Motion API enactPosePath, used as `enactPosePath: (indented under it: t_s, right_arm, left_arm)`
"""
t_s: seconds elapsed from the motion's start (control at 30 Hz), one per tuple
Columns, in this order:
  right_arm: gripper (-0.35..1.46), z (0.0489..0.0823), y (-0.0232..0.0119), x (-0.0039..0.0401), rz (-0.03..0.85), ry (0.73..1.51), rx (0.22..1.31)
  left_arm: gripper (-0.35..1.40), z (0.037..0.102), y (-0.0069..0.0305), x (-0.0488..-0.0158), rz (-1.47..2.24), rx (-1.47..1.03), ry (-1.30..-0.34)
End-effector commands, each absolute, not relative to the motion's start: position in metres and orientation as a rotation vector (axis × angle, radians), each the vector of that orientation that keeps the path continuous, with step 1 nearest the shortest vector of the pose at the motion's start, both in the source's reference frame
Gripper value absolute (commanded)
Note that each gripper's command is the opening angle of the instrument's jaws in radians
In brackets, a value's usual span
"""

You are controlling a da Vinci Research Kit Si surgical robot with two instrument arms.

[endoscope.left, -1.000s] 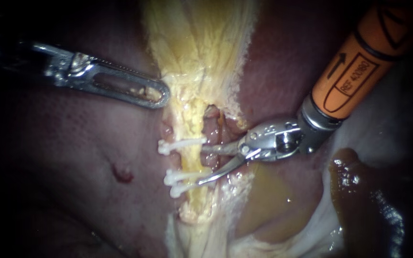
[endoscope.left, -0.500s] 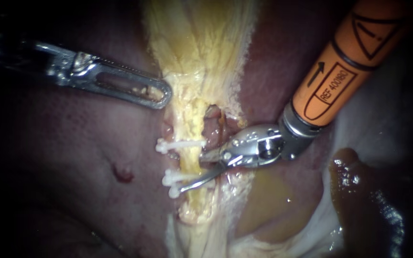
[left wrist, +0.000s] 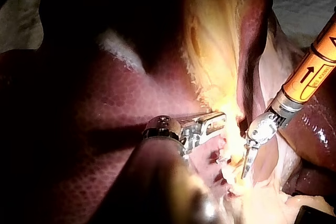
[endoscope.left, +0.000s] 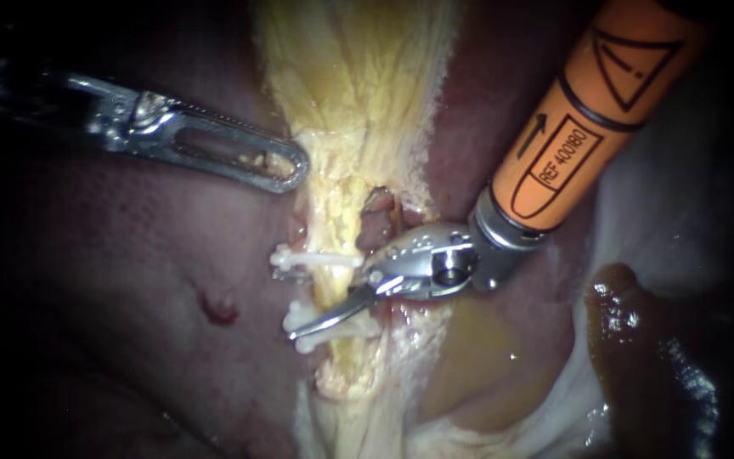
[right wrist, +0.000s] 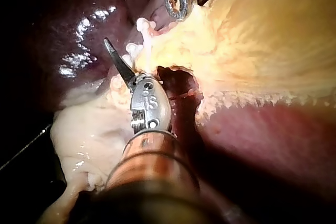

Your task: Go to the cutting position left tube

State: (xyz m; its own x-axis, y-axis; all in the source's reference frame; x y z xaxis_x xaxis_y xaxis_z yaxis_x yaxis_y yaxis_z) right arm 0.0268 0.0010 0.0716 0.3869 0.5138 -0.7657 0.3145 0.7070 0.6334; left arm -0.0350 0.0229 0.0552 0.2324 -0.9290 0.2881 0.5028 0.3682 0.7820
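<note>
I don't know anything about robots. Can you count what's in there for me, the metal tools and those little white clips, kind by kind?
Instruments: 2, the left instrument and the right instrument
White clips: 3, upper, middle, lower
Total: 5

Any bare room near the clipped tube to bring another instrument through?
Free: the bare dark-red liver surface, bordered by the silver slotted left instrument above and the white plastic clips on the pale yellow tube. Crowded: at the clips, where the orange-shafted right instrument reaches across the tube.
</note>
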Motion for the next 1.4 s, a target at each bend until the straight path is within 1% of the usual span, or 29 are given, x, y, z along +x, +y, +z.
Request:
enactPosePath:
  t_s: [0.03,0.5,0.57,0.73,0.9,1.07,1.2,1.4]
  right_arm:
    - [1.17,0.0715,0.001,0.0269,0.145,1.204,0.828]
    - [1.17,0.0717,0.0013,0.0282,0.181,1.219,0.795]
    - [1.22,0.0714,0.0011,0.0282,0.181,1.222,0.796]
    - [1.32,0.0701,0.0004,0.0284,0.181,1.238,0.801]
    - [1.32,0.0684,-0.0007,0.0285,0.149,1.257,0.832]
    - [1.32,0.0667,-0.0013,0.0288,0.142,1.274,0.846]
    - [1.32,0.0661,-0.0011,0.0288,0.144,1.278,0.85]
    - [1.32,0.066,-0.0009,0.0287,0.144,1.278,0.851]
  left_arm:
    - [-0.35,0.0553,0.023,-0.0349,-1.073,0.614,-0.84]
    - [-0.35,0.0554,0.0231,-0.0351,-1.073,0.614,-0.84]
    - [-0.35,0.0554,0.023,-0.035,-1.073,0.614,-0.84]
    - [-0.35,0.0554,0.0231,-0.0349,-1.072,0.614,-0.84]
    - [-0.35,0.0556,0.0231,-0.0346,-1.071,0.615,-0.84]
    - [-0.35,0.0556,0.0231,-0.0346,-1.071,0.615,-0.84]
    - [-0.35,0.0556,0.0231,-0.0346,-1.071,0.615,-0.84]
    - [-0.35,0.0556,0.0231,-0.0345,-1.071,0.615,-0.84]
